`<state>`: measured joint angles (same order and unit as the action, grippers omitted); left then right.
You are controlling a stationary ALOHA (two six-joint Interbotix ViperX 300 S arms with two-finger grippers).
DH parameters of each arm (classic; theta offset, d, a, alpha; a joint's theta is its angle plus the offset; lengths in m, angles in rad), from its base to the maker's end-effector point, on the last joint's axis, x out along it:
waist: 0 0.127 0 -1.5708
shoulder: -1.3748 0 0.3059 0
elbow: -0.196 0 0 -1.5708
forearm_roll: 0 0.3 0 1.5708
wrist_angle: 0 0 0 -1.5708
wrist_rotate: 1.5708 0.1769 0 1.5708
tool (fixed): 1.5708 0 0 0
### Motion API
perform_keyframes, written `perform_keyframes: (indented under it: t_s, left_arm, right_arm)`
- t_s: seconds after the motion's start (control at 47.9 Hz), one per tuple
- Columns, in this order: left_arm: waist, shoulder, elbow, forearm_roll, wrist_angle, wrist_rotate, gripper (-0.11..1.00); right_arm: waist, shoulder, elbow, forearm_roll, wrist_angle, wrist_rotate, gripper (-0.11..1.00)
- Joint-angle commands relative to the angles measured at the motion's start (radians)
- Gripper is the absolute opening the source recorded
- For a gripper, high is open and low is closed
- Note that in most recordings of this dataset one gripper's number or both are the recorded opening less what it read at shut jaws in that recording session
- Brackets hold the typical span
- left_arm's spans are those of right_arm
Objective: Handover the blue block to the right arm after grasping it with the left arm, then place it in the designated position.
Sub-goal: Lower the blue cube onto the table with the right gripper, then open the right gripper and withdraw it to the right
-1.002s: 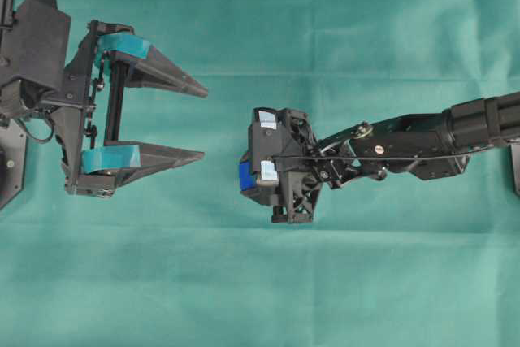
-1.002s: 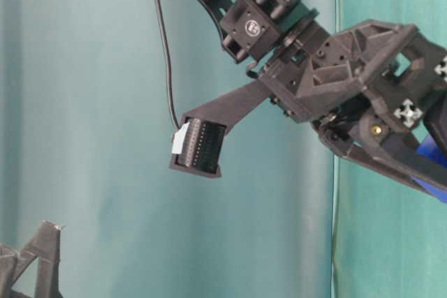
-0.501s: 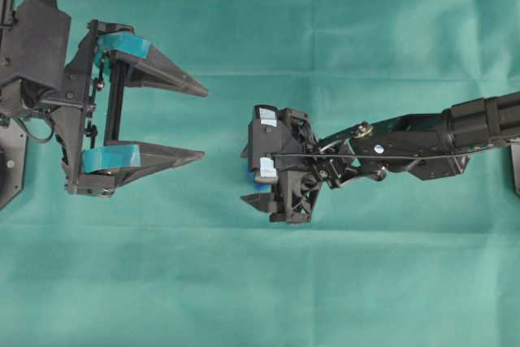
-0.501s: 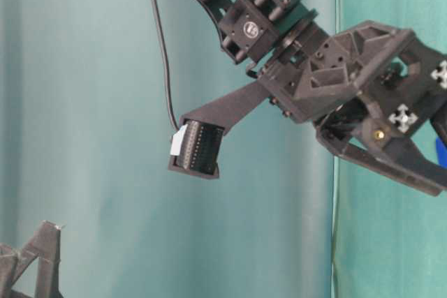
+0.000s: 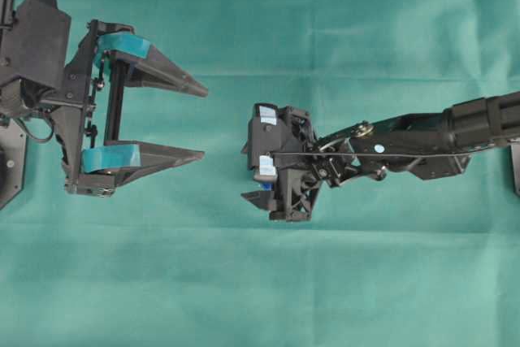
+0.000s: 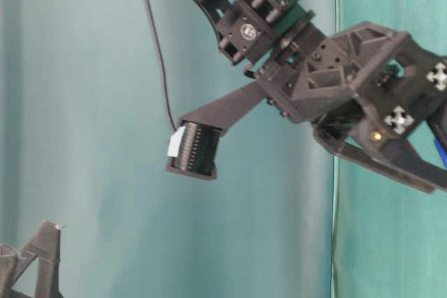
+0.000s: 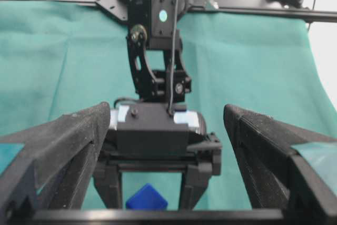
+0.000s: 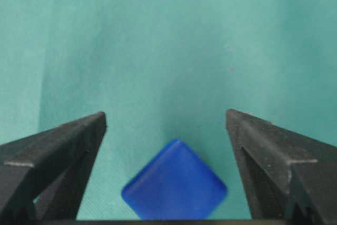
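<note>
Seemingly nearly done: blue block lies on the green cloth between the right pincer's spread fingers; left pincer spread, empty, frame left.

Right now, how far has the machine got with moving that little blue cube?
Nearly finished, it seems. The handover looks done: the left gripper sits apart, open and empty. The right gripper is open too, its fingers standing clear on either side of the blue block, which appears to lie on the green cloth. Right: pulling away. The white target marks aren't visible, so exact placement can't be confirmed.
</note>
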<state>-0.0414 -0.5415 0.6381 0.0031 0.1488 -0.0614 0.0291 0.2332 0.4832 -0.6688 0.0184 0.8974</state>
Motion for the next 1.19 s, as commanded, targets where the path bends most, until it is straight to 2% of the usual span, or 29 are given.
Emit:
perform_keyframes:
  t_s: [0.0,0.564,0.877,1.169]
  left_arm:
    - [0.002,-0.005,-0.02,0.002,-0.005,0.002,1.0]
    - [0.002,-0.005,-0.02,0.002,-0.005,0.002,1.0]
    - [0.002,-0.005,-0.02,0.002,-0.005,0.002,1.0]
    - [0.002,-0.005,-0.021,0.002,-0.005,0.002,1.0]
  right_arm:
    - [0.003,-0.083,-0.023,0.0,0.04,-0.002,0.92]
    - [0.009,-0.388,-0.025,-0.011,0.276,-0.054,0.92]
    - [0.015,-0.537,-0.025,-0.054,0.336,-0.054,0.92]
    - [0.015,-0.646,-0.011,-0.083,0.344,-0.055,0.92]
